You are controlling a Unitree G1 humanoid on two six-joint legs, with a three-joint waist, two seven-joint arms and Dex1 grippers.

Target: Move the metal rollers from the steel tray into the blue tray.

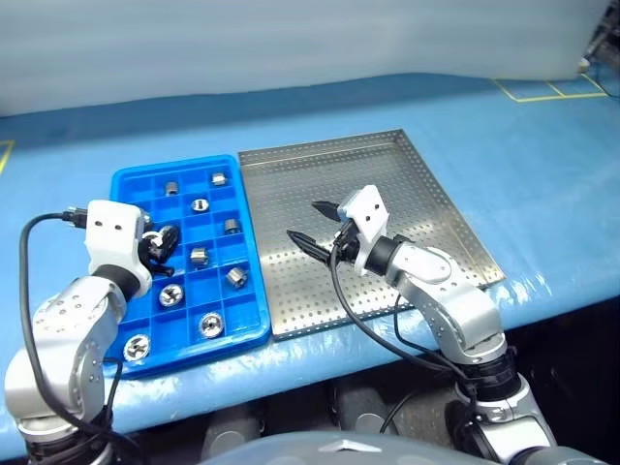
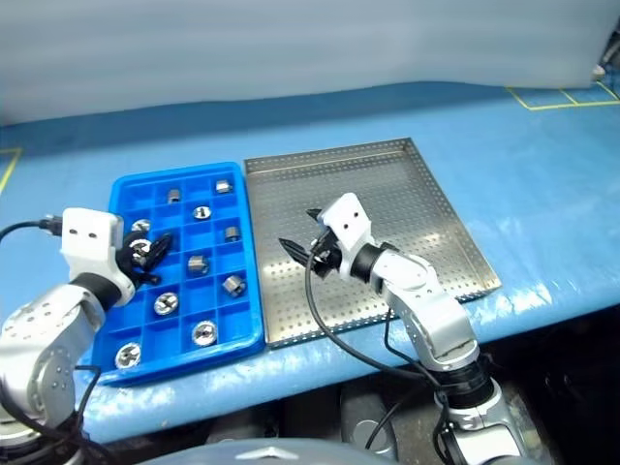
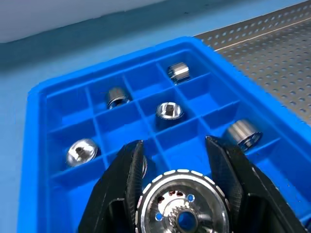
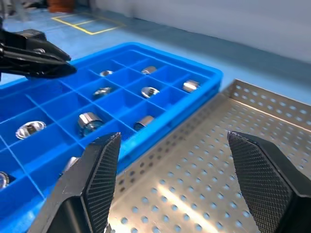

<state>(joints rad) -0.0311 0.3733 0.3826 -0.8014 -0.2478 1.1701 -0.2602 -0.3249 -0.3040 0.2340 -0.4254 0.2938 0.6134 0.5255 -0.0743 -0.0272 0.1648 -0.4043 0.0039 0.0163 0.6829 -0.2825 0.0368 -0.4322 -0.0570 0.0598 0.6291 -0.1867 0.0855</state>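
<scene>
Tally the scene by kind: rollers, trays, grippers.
Metal rollers: at least 11. 10 lie clear in compartments and 1 sits between the left gripper's fingers, whose body may hide more.
Trays: 2, the blue tray and the steel tray, with no rollers seen on the steel tray.
Grippers: 2, left gripper and right gripper.
Total: at least 15.

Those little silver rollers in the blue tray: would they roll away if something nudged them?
Probably not far. Each of the metal rollers sits in its own walled compartment of the blue tray, which should stop it. Those lying on their sides look round enough to roll; upright ones likely stay put. Their polished surface may be slippery to grip.
</scene>
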